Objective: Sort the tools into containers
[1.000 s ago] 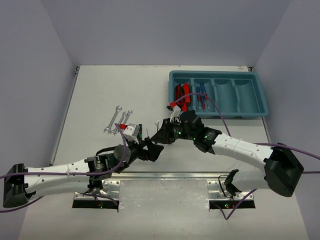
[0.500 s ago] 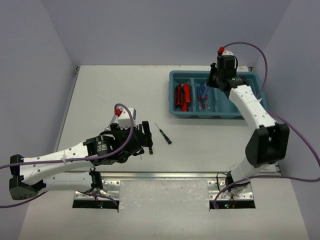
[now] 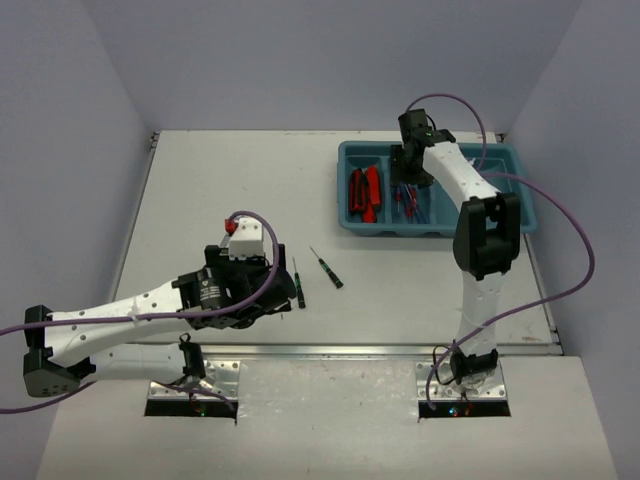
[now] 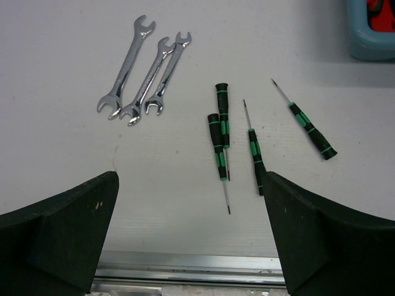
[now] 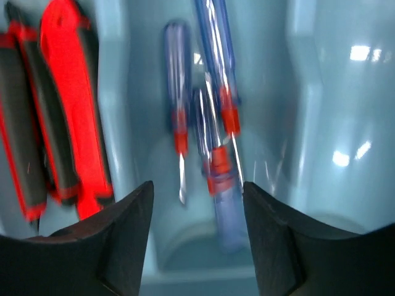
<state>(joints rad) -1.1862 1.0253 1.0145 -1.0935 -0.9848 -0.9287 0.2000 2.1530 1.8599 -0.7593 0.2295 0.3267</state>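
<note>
The teal tray [image 3: 505, 190] has four long compartments. Red-and-black tools [image 3: 362, 193] lie in the leftmost one and blue-handled screwdrivers [image 3: 405, 197] in the second. My right gripper [image 3: 408, 178] hovers open and empty over the second compartment; its view shows the blue screwdrivers [image 5: 213, 123], blurred, and the red-and-black tools [image 5: 55, 123]. My left gripper [image 4: 191, 246] is open and empty above the near table edge. Several black screwdrivers with green marks [image 4: 254, 157] and three silver wrenches [image 4: 151, 80] lie ahead of it. Two black screwdrivers [image 3: 326, 267] show from above; the wrenches are hidden there.
The tray's two right compartments [image 3: 480, 192] hold nothing. A metal rail [image 4: 185, 274] runs along the near table edge under the left gripper. A corner of the tray [image 4: 370, 31] shows at the upper right of the left wrist view.
My right arm swung from the middle of the table to the tray and now sits over the second compartment. My left gripper shifted left and slightly forward.
</note>
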